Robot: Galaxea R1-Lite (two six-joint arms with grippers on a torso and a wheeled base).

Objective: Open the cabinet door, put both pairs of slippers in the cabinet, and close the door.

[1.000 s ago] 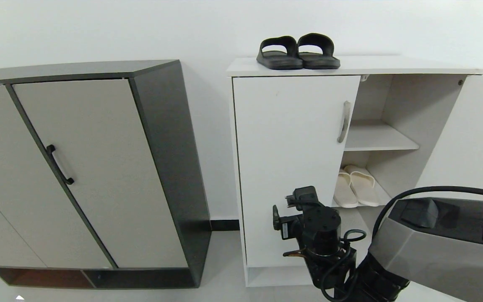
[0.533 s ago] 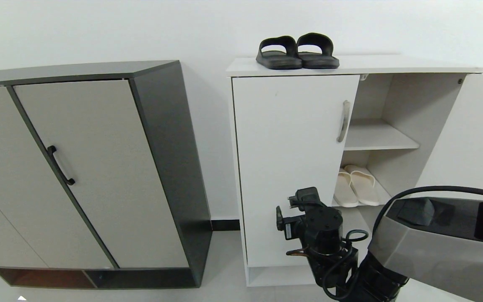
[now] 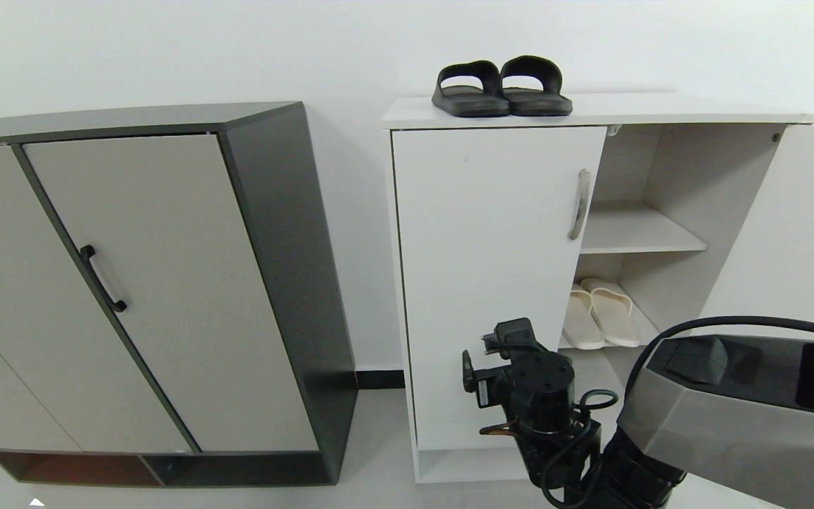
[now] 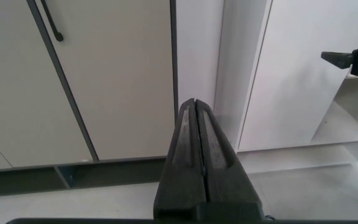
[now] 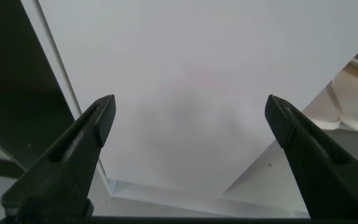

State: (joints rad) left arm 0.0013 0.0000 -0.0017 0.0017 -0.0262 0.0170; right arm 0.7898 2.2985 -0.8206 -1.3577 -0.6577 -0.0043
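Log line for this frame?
cabinet door: open | white slippers: on lower shelf | black slippers: on cabinet top | right end effector: open | left end effector: shut

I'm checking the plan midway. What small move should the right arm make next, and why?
Probably lift the open right claw toward the black slippers on top of the cabinet. The white slippers already lie inside it, the claw is empty and low before the shut door, and the black pair is the one left outside.
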